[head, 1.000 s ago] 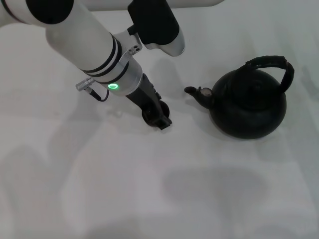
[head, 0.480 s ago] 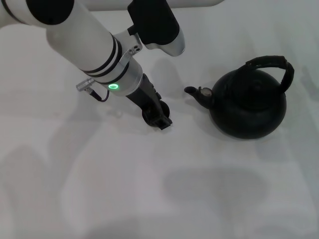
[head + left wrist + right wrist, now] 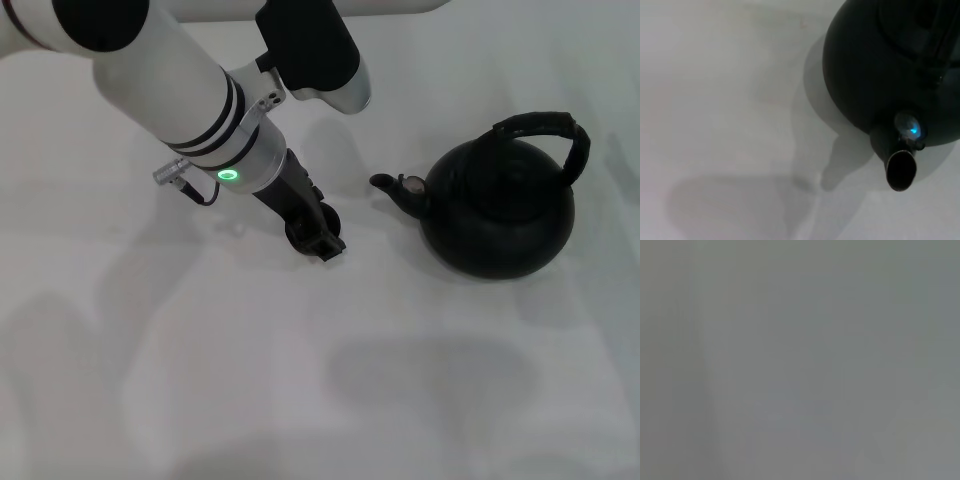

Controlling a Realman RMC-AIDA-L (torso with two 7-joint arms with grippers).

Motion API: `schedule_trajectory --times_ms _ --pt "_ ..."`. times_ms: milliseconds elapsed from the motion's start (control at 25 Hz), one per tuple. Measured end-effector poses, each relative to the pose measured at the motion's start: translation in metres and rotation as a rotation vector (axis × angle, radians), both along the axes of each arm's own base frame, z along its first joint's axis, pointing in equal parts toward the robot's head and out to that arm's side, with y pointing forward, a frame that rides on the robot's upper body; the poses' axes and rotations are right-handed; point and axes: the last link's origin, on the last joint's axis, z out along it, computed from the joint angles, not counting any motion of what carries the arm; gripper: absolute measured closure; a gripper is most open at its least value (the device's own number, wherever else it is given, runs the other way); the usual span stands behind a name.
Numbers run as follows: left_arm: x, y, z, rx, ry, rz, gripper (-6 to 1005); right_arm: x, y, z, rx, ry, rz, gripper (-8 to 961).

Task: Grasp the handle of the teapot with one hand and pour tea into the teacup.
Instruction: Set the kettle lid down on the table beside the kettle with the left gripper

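Note:
The matte black teapot [image 3: 500,215] stands upright on the white table at the right in the head view, its spout [image 3: 392,188] pointing left. Its arched black handle [image 3: 545,130] stands up, with nothing touching it. My left gripper [image 3: 322,243] is down at the table left of the spout, right at a small dark round shape that looks like the teacup [image 3: 296,233], mostly hidden by the gripper. The left wrist view shows the teapot [image 3: 875,65] and its spout [image 3: 901,170] close up. My right gripper is out of view.
The white table [image 3: 400,380] carries soft shadows at the front. A black-and-silver part of the arm [image 3: 315,50] hangs over the far middle. The right wrist view shows only plain grey.

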Motion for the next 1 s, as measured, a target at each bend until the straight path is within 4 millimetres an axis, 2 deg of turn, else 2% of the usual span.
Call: schedule_trajectory --times_ms 1000 --pt "0.0001 0.002 -0.0018 0.017 0.008 -0.028 287 0.0004 0.0005 0.0004 0.001 0.0 -0.003 79"
